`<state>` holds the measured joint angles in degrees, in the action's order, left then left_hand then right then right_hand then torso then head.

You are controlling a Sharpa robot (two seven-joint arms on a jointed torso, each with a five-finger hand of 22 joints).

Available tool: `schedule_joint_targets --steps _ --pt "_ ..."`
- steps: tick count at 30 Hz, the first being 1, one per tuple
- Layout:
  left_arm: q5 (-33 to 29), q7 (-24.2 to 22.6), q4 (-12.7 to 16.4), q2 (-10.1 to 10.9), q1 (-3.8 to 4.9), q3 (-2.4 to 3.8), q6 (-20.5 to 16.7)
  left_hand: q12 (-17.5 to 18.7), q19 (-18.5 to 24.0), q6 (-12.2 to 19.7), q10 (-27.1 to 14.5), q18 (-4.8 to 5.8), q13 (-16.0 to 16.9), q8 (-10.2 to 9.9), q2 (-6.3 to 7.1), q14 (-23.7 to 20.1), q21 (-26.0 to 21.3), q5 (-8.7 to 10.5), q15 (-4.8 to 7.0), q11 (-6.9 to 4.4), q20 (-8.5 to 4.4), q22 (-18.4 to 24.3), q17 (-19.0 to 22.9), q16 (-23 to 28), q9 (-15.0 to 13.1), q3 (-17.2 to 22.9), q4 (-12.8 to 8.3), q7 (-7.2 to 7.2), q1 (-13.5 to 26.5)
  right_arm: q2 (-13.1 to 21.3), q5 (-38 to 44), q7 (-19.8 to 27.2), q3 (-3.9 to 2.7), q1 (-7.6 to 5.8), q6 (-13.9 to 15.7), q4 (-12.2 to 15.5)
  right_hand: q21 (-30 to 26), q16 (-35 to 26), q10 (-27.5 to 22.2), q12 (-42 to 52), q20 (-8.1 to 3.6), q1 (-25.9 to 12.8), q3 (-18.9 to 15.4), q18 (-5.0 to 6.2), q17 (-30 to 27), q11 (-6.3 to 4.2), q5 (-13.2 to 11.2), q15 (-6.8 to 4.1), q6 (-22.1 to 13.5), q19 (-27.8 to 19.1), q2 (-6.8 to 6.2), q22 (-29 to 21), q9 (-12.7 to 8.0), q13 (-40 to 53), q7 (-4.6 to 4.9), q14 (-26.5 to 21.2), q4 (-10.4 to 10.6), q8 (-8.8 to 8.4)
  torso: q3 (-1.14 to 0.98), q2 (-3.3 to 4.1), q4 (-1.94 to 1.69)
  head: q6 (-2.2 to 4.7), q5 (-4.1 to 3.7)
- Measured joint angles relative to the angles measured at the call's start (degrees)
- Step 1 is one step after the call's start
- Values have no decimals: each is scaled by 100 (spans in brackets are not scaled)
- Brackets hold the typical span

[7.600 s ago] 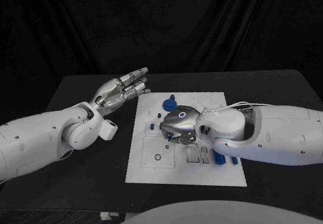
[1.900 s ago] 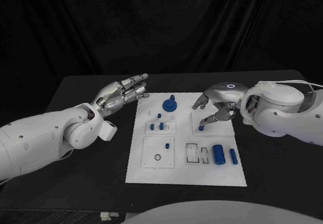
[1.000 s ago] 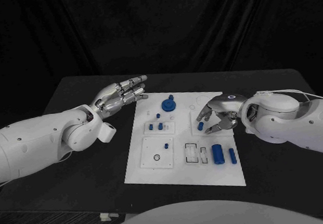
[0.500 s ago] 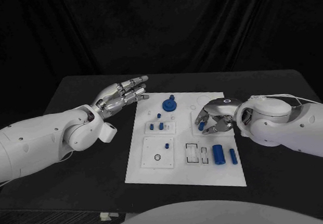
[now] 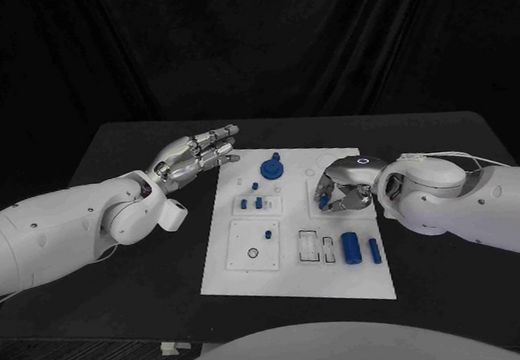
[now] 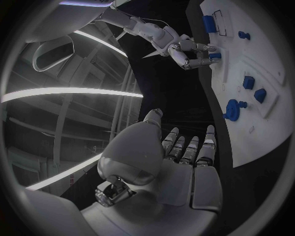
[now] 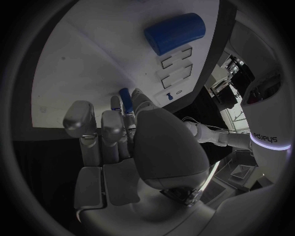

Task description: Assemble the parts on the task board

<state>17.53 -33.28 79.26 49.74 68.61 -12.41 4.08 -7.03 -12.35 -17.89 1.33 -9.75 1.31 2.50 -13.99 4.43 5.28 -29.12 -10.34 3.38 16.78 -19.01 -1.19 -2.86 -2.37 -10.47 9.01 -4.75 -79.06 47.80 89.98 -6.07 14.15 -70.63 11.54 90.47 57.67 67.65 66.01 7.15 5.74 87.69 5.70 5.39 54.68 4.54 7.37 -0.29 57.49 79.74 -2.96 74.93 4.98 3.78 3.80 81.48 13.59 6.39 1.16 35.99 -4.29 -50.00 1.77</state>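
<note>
The white task board (image 5: 294,270) lies in the middle of the table. My right hand (image 5: 343,188) hangs low over its right middle and pinches a small blue peg (image 5: 322,200) between thumb and a finger; the right wrist view has the peg (image 7: 125,101) at the fingertips, close above the board (image 7: 80,64). My left hand (image 5: 195,156) hovers off the board's far left corner, fingers apart and holding nothing. On the board sit a blue knob (image 5: 273,169), two small blue blocks (image 5: 253,203), a fat blue cylinder (image 5: 352,248) and a thin blue bar (image 5: 376,251).
A tiny blue pin (image 5: 268,232) stands in the near left panel beside a ring-shaped hole (image 5: 254,253). Empty rectangular slots (image 5: 310,245) lie left of the cylinder. Black table (image 5: 121,266) surrounds the board, with dark curtain behind.
My right hand has come down a little over the board's right panel, carrying the blue peg, and now sits closer over the board. The left hand has hardly moved.
</note>
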Motion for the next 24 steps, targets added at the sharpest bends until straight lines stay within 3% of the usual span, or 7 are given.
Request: schedule_joint_targets --steps 4,10,18,21,24 --pt "0 2 -9 -1 -13 0 13 -22 0 -121 0 0 0 27 0 0 0 0 0 0 0 13 0 0 -15 0 0 -42 0 -7 0 9 0 1 85 -1 -77 -84 189 0 0 151 56 0 -103 -56 -55 -22 339 0 44 0 83 0 65 -22 -8 136 1 0 1 0 18" --pt "0 6 -17 -5 -31 0 27 -22 0 -167 0 0 0 27 0 0 0 0 0 0 0 21 0 0 -22 0 0 -48 0 -8 1 42 1 4 257 2 -77 -118 375 0 -21 356 146 0 -158 -135 -60 -41 697 -21 12 -1 161 -3 171 -41 -100 255 2 -1 5 0 32" --pt "0 13 -22 -9 -45 0 45 -46 0 -238 20 0 0 61 0 0 0 0 0 20 0 28 0 0 -28 32 0 -78 0 131 44 57 3 0 482 187 -133 -217 515 -24 -61 450 190 0 -294 -178 -127 -82 813 -61 26 -1 161 -9 205 -82 -113 315 2 -4 5 0 55" --pt "0 17 -22 -10 -47 0 49 -46 0 -260 20 0 3 61 0 0 0 -19 0 20 0 28 0 0 -28 49 -17 -99 0 225 74 56 3 -66 572 369 -133 -243 525 -47 -61 532 214 0 -317 -188 -128 -82 814 -61 16 -1 161 -11 204 -82 -135 318 2 -5 2 0 66" --pt "0 21 -27 -11 -48 0 51 -69 0 -280 20 0 6 84 0 0 0 -22 0 20 0 34 0 0 -34 56 -24 -78 0 323 100 54 4 -230 646 598 -133 -243 555 -56 -61 561 215 0 -320 -179 -128 -82 815 -61 18 -2 161 -11 204 -82 -135 319 2 -5 2 0 79"
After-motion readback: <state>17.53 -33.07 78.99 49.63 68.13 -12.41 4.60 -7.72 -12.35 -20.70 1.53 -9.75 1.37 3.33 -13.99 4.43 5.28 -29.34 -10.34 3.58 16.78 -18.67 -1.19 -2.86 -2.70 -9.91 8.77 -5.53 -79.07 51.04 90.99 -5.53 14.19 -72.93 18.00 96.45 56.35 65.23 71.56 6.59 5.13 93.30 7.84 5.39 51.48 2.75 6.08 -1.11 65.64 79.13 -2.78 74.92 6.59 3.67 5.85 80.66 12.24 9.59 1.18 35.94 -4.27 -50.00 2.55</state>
